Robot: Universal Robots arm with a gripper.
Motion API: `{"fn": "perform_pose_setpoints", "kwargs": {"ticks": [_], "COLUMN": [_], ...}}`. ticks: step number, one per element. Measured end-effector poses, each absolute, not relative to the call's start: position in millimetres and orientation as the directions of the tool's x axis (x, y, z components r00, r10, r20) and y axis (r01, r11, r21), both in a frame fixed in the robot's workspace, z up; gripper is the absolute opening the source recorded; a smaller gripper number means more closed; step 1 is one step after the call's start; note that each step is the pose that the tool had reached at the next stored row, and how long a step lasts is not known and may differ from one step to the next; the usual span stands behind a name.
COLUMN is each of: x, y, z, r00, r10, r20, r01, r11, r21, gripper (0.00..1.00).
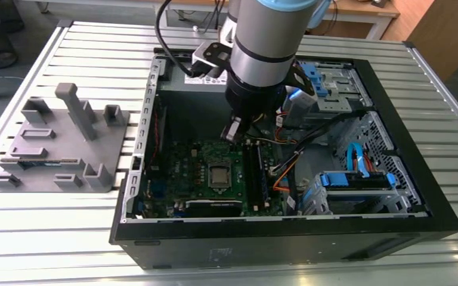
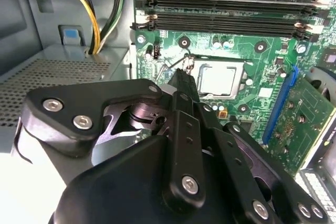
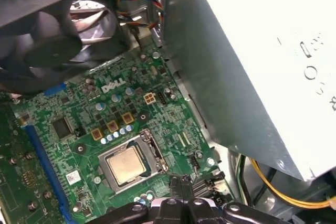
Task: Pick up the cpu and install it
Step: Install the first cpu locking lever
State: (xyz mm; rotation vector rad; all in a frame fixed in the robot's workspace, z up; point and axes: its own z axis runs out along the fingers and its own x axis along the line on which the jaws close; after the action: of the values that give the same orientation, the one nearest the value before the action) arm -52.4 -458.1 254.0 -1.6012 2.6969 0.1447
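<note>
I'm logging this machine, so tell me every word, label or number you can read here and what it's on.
White logo on the green board: a maker's mark, left unquoted.
White sticker on the same board: too small to read.
Pale marks on the grey metal box: too blurred.
Label on the black case front: too small.

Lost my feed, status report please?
Tool above green motherboard, empty. Small silvery square cpu seated in socket. Nothing blocking it.

Workshop | slatted metal bench [image 1: 46, 232] | open computer case [image 1: 420, 196] | wooden worktables [image 1: 372, 12]
</note>
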Motion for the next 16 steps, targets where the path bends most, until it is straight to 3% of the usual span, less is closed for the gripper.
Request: {"fn": "perform_pose_setpoints", "kwargs": {"ticks": [16], "x": [-52.0], "y": [-457.7], "z": [254.0], "r00": [-0.654], "r10": [-0.756], "r20": [-0.028], "r01": [-0.756], "r11": [0.652], "r21": [0.063], "gripper": [0.11]}}
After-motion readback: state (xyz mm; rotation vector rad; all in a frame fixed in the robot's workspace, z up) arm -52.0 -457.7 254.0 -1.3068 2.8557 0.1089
